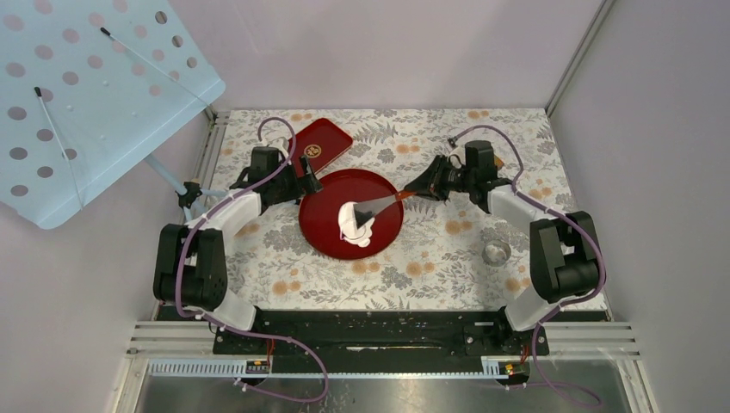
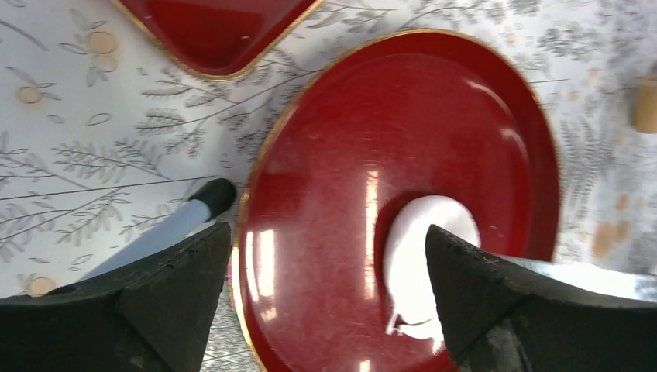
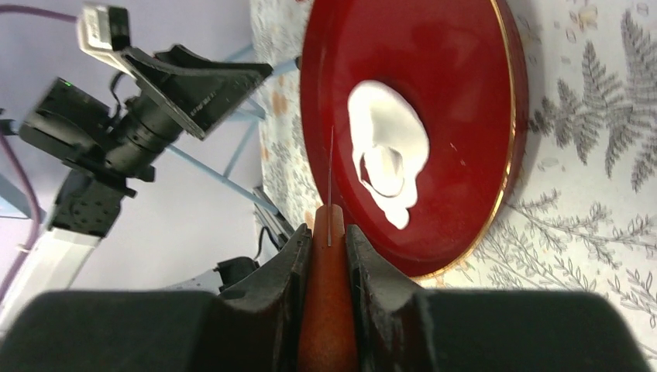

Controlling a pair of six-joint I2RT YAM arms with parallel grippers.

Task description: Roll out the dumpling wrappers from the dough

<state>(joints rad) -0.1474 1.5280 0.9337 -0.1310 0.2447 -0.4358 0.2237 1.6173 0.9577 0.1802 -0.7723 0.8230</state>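
A white dough sheet [image 1: 355,225] lies on the round red plate [image 1: 327,228]. In the right wrist view the dough sheet [image 3: 387,124] shows a roundish disc shape [image 3: 385,170] pressed in it; I cannot tell if that is a separate wrapper. My right gripper [image 1: 423,184] is shut on the wooden handle [image 3: 328,310] of a scraper, whose metal blade [image 1: 375,206] reaches over the dough. My left gripper [image 2: 329,287] is open and empty, low over the plate's left part [image 2: 325,155], with its right finger [image 2: 480,287] beside the dough [image 2: 418,232].
A red rectangular tray [image 1: 323,142] lies behind the plate, close to the left gripper. A small metal ring cutter [image 1: 496,252] stands on the floral cloth at the right. A perforated blue board [image 1: 86,95] on a stand overhangs the back left corner.
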